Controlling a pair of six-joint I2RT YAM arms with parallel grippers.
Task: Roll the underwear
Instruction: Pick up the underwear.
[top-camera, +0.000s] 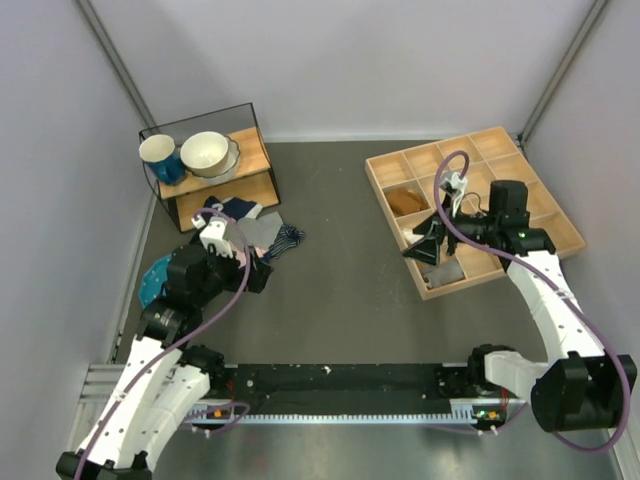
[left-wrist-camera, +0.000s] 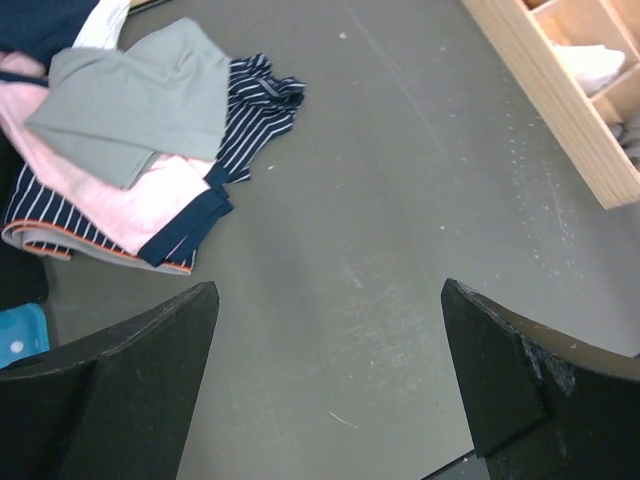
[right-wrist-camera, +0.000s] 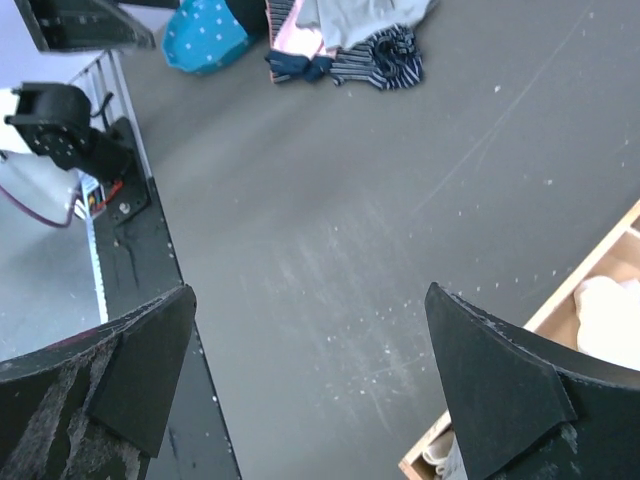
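The grey underwear (left-wrist-camera: 140, 95) lies folded on top of a small pile at the left of the table, over a pink cloth (left-wrist-camera: 120, 205) and a navy striped garment (left-wrist-camera: 252, 110). It also shows in the top view (top-camera: 262, 232) and at the top edge of the right wrist view (right-wrist-camera: 360, 18). My left gripper (left-wrist-camera: 330, 385) is open and empty, well above bare table just beside the pile (top-camera: 254, 274). My right gripper (right-wrist-camera: 310, 385) is open and empty, at the near left edge of the wooden tray (top-camera: 428, 246), far from the underwear.
A wooden compartment tray (top-camera: 378, 165) with rolled cloths sits at the back right. A black-framed shelf (top-camera: 250, 150) holds a blue cup (top-camera: 160, 158) and a white bowl (top-camera: 208, 152). A blue dotted cloth (top-camera: 155, 277) lies under my left arm.
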